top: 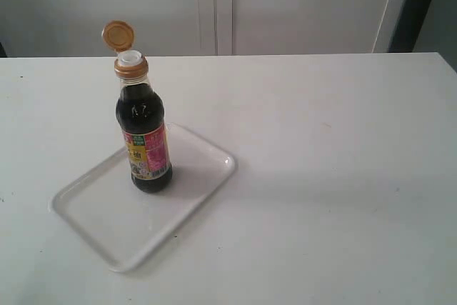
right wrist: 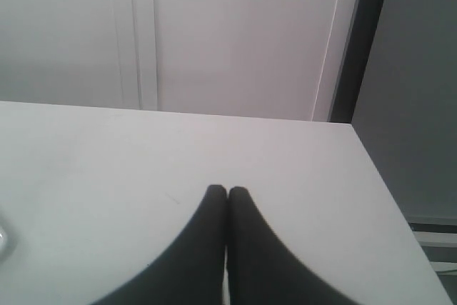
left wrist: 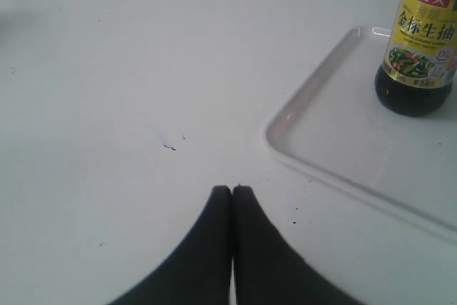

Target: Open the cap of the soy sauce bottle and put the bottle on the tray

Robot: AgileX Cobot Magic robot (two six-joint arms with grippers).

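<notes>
Your left gripper has its two dark fingers pressed tip to tip, holding nothing, and it touches neither the tray nor the bottle; your right gripper is pinched together the same way, fingers meeting along their length, with nothing between them. The small clear soy sauce bottle of dark brown-black liquid, with its yellow, pink and green label, stands upright on the flat white rectangular plastic tray, toward the far part of it. Its round golden-orange flip-top cap is swung back on its hinge, tilted up behind the matching collar, so you can see the white spout uncovered. The tray lies at an angle on the plain white table, on the left half of the exterior view. Behind the table you have pale wall panels and a dark vertical strip at the far right. Neither arm shows in the exterior view. From the left wrist view, the left gripper sits low over bare table, near the tray's rim and well apart from the bottle's base; from the right wrist view, the right gripper points across empty tabletop toward the wall.
</notes>
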